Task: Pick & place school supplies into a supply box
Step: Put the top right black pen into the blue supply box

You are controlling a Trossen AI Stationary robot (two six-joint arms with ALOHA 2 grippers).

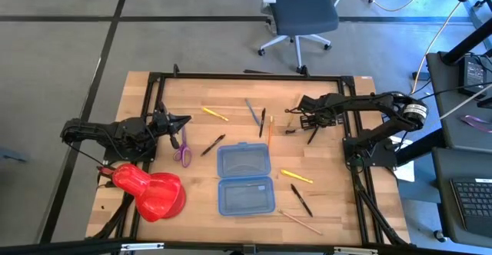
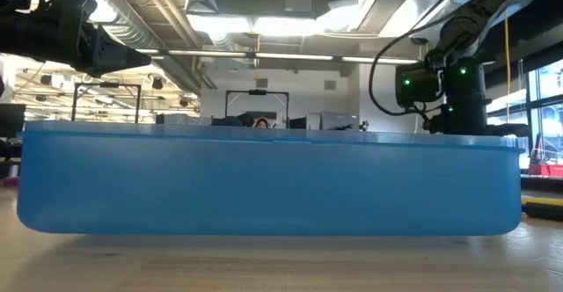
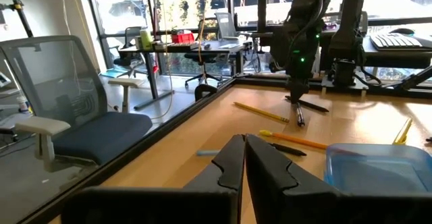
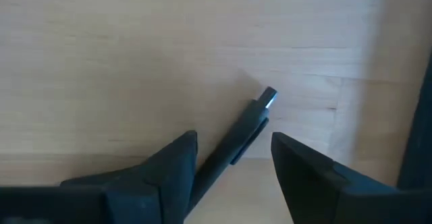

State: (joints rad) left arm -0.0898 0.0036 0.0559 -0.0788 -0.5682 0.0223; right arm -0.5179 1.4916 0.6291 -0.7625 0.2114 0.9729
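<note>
table (image 1: 323, 209): wooden top, everything sits on it
red blob (image 1: 150, 191): just in front of the left gripper
supply box (image 1: 244, 179): open flat, between the two grippers, nearer the table's front edge
right gripper (image 4: 233, 158): fingers partly open, straddling a black pen (image 4: 246, 133), not clamped on it
left gripper (image 3: 244, 158): pinched shut on nothing, purple scissors (image 1: 183, 151) right beside it
other pens and pencils: scattered around the box

No text, label, brand, number or sign can be read on anything here (neither on the table nor beyond it).
</note>
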